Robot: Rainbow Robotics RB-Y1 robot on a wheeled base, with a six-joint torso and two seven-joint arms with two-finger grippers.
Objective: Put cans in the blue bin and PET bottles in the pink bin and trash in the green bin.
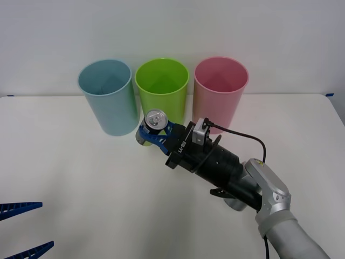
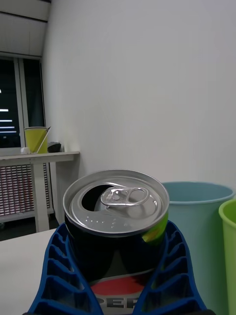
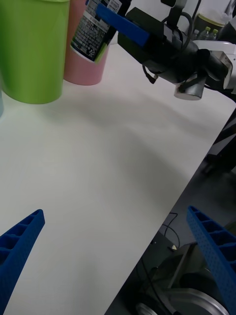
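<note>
Front view, bins: we see three tall round plastic bins in a row at the back of the white table (image 1: pixel 81 178): the light-blue bin (image 1: pixel 108 97), the lime-green bin (image 1: pixel 161 91), the pink bin (image 1: pixel 221 94). What we see of their insides is bare.
Front view, can: our right gripper (image 1: pixel 155 132) is clamped on the small dark drink can (image 1: pixel 153 123) with the silver pull-tab top, held above the table in front of the gap between the blue and green bins.
Front view, left gripper (image 1: pixel 21 226): parked at the near left corner, fingers apart.
Right wrist view: the can (image 2: pixel 116 216) sits upright between our blue ribbed fingers (image 2: pixel 59 275); beyond it we see the blue bin's rim (image 2: pixel 201 189) and the green bin's edge (image 2: pixel 227 211).
Left wrist view: our spread fingers (image 3: pixel 19 241) hang over the table; the green bin (image 3: pixel 32 49) and pink bin (image 3: pixel 86 69) stand ahead, with the gripped can (image 3: pixel 91 34) in front of the pink one.
</note>
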